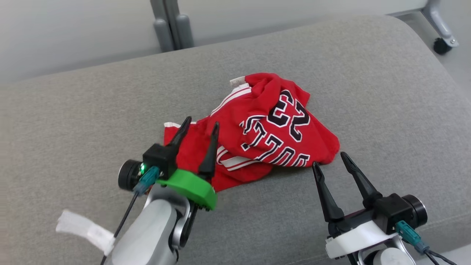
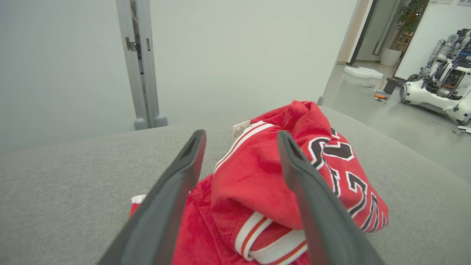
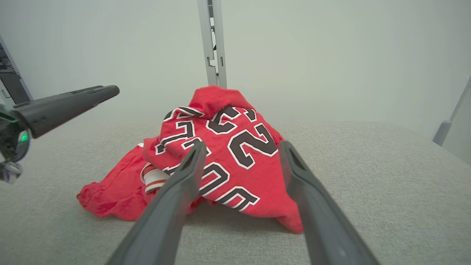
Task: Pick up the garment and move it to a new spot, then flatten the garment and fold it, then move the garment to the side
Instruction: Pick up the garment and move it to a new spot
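Note:
The garment [image 1: 265, 129] is a red jersey with black-and-white lettering and white trim, lying crumpled in a heap on the grey cushion [image 1: 92, 110]. My left gripper [image 1: 201, 123] hovers over the heap's near-left corner with its fingers apart and nothing between them; in the left wrist view the garment [image 2: 257, 176] lies below and beyond the open left gripper [image 2: 241, 136]. My right gripper [image 1: 330, 160] stands open just short of the heap's near-right edge. In the right wrist view, the garment [image 3: 220, 154] lies ahead of the open right gripper [image 3: 241, 147].
A grey metal post [image 1: 171, 24] rises behind the cushion, and a castor wheel [image 1: 441, 45] stands at the far right. A white tag [image 1: 84, 230] hangs by my left forearm. Other robots [image 2: 438, 88] are parked on the floor far off.

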Controlling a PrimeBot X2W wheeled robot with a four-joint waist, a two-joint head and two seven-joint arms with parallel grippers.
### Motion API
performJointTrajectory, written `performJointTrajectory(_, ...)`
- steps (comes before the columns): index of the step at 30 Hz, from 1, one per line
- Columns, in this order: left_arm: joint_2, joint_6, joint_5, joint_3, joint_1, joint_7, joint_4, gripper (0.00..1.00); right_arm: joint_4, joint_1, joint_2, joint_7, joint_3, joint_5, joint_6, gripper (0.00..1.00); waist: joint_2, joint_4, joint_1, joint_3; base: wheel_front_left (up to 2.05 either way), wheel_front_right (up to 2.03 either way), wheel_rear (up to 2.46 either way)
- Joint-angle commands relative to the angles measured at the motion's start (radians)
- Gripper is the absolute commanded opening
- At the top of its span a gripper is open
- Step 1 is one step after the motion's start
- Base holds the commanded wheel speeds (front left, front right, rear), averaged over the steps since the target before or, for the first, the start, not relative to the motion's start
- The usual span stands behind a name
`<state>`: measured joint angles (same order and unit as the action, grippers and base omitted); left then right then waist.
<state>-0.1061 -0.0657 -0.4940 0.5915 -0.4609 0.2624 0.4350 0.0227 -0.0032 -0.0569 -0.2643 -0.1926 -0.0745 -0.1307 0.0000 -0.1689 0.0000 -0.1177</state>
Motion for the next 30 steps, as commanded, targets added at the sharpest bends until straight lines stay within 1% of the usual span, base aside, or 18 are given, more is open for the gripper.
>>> performJointTrajectory(1,-0.006,-0.018,0.018,-0.034,0.062,0.003,-0.041,1.0,-0.002,0.017,-0.005,0.0,0.0,0.004,0.0,1.0,0.0,0.085,0.0,0.073,0.0,0.0,0.0)
performJointTrajectory(4,-0.011,-0.029,0.054,-0.097,0.164,0.003,-0.123,1.0,-0.005,0.032,-0.006,0.0,0.006,0.006,0.0,1.0,0.0,0.115,0.0,0.087,0.0,0.0,0.0)
performJointTrajectory(8,-0.004,-0.025,0.107,-0.158,0.272,0.003,-0.184,1.0,-0.012,0.047,-0.006,0.0,0.015,0.006,0.0,1.0,0.0,0.147,0.0,0.096,0.0,0.0,0.0)
performJointTrajectory(12,0.013,-0.003,0.125,-0.192,0.344,0.003,-0.181,1.0,-0.014,0.056,-0.007,0.0,0.015,0.009,0.0,1.0,0.0,0.165,0.0,0.1,0.0,0.0,0.0)
performJointTrajectory(15,0.023,0.025,0.123,-0.193,0.359,0.003,-0.13,1.0,-0.014,0.055,-0.007,0.0,0.01,0.007,0.0,1.0,0.0,0.166,0.0,0.101,0.0,0.0,0.0)
performJointTrajectory(18,0.031,0.046,0.131,-0.182,0.326,0.003,-0.067,1.0,-0.014,0.039,-0.012,0.0,0.0,0.005,0.0,1.0,0.0,0.152,0.0,0.093,0.0,0.0,0.0)
performJointTrajectory(25,0.045,0.097,0.159,-0.1,0.169,-0.035,0.115,1.0,-0.031,0.008,-0.017,0.0,0.002,0.011,0.0,1.0,0.0,0.101,0.0,0.034,0.0,0.0,0.0)
performJointTrajectory(30,0.052,0.136,0.136,-0.05,0.061,-0.046,0.238,1.0,-0.04,-0.018,-0.019,0.0,0.002,0.008,0.0,1.0,0.0,0.066,0.0,-0.02,0.0,0.0,0.0)
